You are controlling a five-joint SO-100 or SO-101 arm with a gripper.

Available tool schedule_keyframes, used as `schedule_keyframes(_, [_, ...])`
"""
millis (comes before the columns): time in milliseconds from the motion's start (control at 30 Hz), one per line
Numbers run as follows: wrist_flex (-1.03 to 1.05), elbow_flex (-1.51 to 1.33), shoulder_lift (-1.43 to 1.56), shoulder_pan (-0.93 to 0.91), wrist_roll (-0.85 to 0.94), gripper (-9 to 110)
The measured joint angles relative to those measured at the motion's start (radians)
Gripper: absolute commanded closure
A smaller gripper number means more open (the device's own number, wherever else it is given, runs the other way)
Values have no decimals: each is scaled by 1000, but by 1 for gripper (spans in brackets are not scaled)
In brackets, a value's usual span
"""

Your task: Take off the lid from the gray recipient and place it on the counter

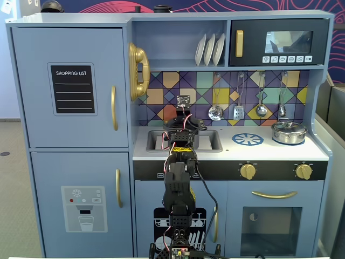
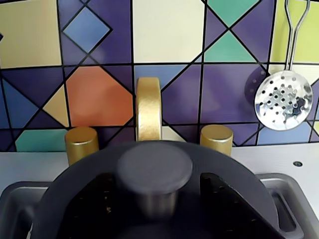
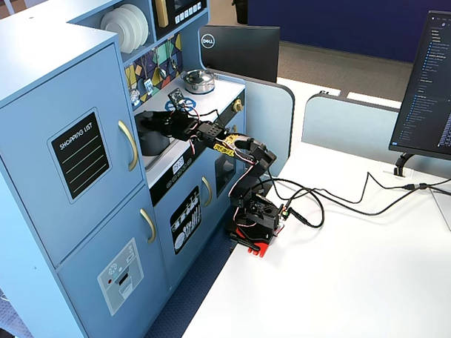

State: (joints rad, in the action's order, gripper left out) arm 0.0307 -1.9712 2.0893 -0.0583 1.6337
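We see the lid [image 2: 154, 199] sitting flat on the gray recipient [image 3: 153, 139] in the sink [image 2: 284, 186], its knob [image 2: 155, 172] upright just ahead of the gripper [image 1: 182, 125], centred low in the wrist view, though we cannot tell how the jaws stand.

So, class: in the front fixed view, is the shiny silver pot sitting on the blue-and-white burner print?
No, the silver pot stands on the white counter to the right of the burner print, apart from it.
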Motion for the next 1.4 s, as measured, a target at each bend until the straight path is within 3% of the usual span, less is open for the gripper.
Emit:
schedule_keyframes(100, [-18,12,-25,12,0,102])
schedule_keyframes(800, [-46,95,-26,17,0,102])
schedule_keyframes(1400, [15,137,-3,-459,-75,102])
